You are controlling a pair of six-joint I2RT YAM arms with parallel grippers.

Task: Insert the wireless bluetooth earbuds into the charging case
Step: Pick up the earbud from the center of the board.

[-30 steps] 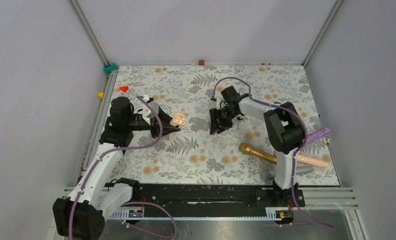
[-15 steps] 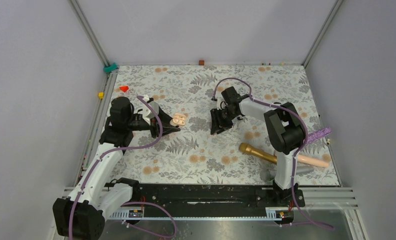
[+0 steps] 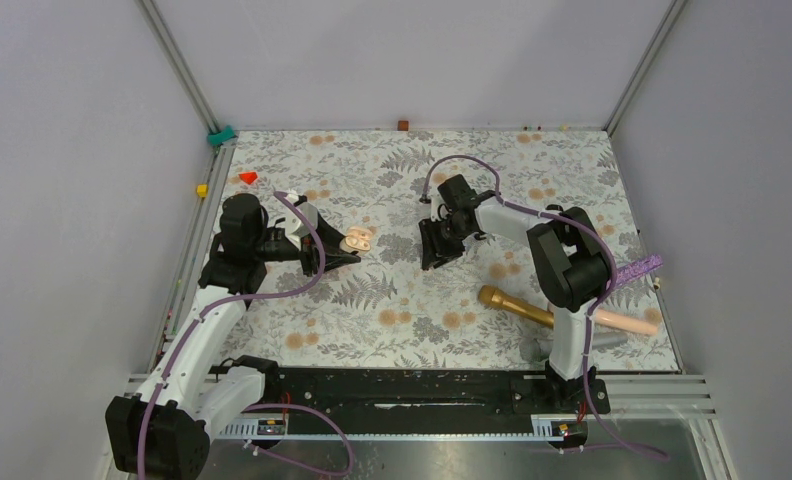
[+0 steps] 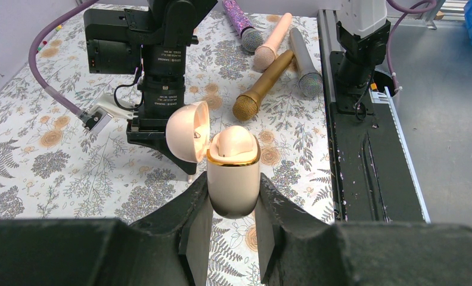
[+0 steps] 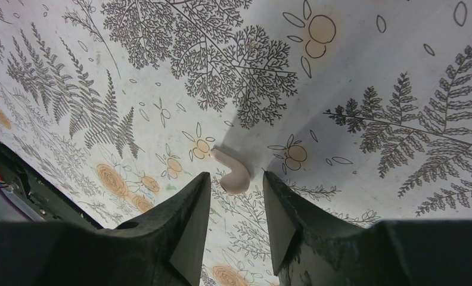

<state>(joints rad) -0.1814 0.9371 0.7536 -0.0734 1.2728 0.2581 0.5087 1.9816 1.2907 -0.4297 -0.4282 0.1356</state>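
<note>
Pale pink glossy plastic: small hooked wireless earbud, lying flat on floral printed tablecloth, thin stem curving into a thicker bulb. Sits right between the fingertips of black right gripper, jaws spread to either side with a sliver of cloth visible on each flank; not pinching yet.

Looks featherlight, rigid and smooth-shelled, so likely to skate or flip out under a skewed squeeze. Calls for a hold across the thicker bulb end, pad against pad, rather than on the thin stem. Gentle pressure probably enough; a hard pinch apt to shoot it sideways. Lies so low that fingertips need to come down almost onto the fabric.

Well apart, toward the left of the table: egg-shaped pale pink charging case with gold rim, held upright and pinched at its lower body by black left gripper, fingers pressed tight against both sides. Hinged lid thrown back, mouth open. Rounded pink form rising above the gold rim, perhaps one bud already seated; cannot tell. Seems hard and slick too, yet bulky enough for a secure grip. Small wells, so likely demands careful alignment, stem downward.

Beyond, near the right arm's base, a loose cluster: gold metallic microphone, pink microphone, silver-grey microphone, glittery purple microphone. Near the far left corner, small orange-red triangular piece, well out of the way.
</note>
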